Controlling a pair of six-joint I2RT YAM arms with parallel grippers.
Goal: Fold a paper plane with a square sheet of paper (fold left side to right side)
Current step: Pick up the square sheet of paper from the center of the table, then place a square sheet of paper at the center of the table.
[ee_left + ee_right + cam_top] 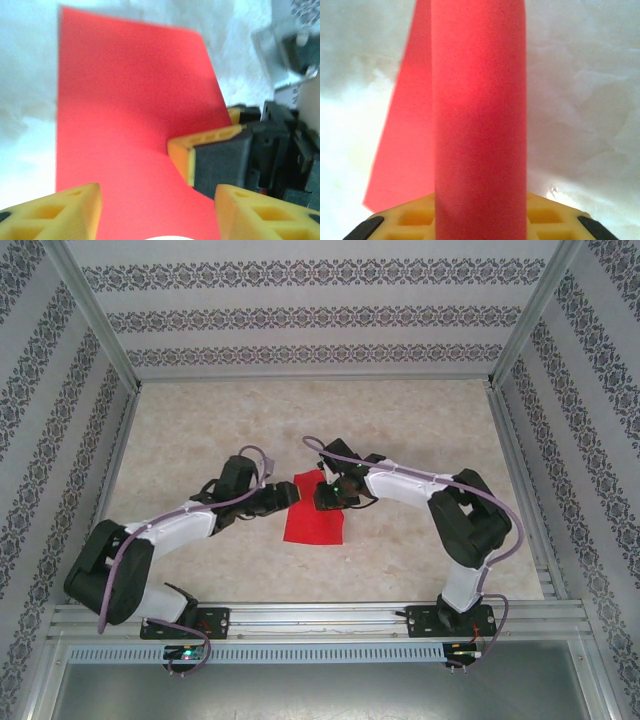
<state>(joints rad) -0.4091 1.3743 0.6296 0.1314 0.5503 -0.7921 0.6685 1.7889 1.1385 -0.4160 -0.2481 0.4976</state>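
Observation:
The square sheet of paper is bright red and lies at the table's middle, its far right corner lifted. My left gripper sits at the sheet's left edge. In the left wrist view this gripper is open, its yellow fingertips wide apart over the red sheet. My right gripper is at the sheet's far right edge, and its yellow finger meets the paper there. In the right wrist view a band of the sheet runs up from the jaws over the lower yellow finger, which is not yet shut on it.
The table is pale and marbled, walled by patterned panels on the left, back and right. An aluminium rail at the near edge carries both arm bases. The two grippers stand close together over the paper.

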